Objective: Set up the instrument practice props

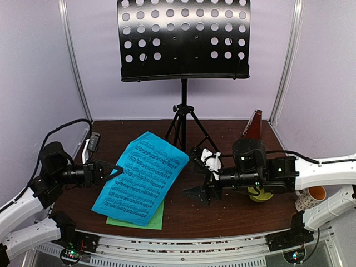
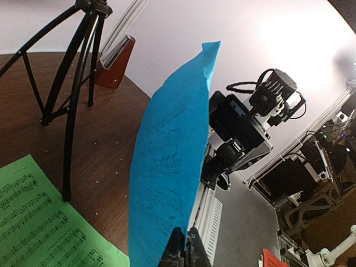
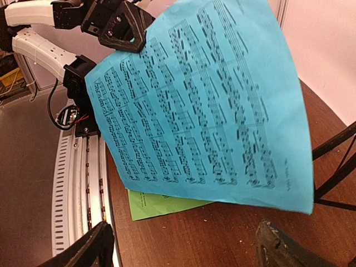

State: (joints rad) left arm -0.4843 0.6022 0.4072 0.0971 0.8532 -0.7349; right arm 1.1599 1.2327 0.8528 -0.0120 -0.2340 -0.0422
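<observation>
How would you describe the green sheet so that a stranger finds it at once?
Find the tall black music stand at the table's back. In front of its legs a blue sheet is held up; the green sheet lies flat beneath it, the only green paper.

Top view high and behind, facing music stand [image 1: 183,61], wrist views close, sharing blue sheet [image 3: 206,105]

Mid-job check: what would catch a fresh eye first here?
The bright blue printed music sheet, pinched at one edge by the shut left gripper and lifted left of centre above the green printed sheet. Behind it, the tall black tripod music stand's perforated desk stands bare, while the open right gripper hovers near the stand's feet.
</observation>
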